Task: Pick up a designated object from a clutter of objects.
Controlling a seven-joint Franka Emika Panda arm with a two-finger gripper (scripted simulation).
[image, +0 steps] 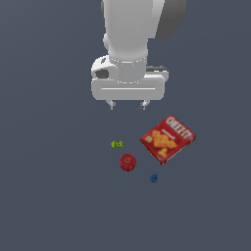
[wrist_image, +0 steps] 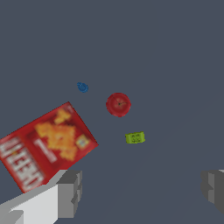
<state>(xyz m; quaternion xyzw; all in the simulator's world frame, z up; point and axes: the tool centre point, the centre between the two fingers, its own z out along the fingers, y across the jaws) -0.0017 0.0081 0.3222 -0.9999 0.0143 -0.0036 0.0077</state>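
Pincer (image: 128, 105) hangs released and empty above the surface (image: 49, 196), fingers spread to straddle the yellow-green piece (image: 117, 144) just beside the red disc (image: 128, 162).

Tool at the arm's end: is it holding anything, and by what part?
Nothing is held. The tool is open and empty above the small green piece.

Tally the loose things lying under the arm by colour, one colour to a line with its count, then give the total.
Red: 2, the cracker box and the round disc
Yellow-green: 1, the small oblong piece
Blue: 1, the tiny piece
Total: 4
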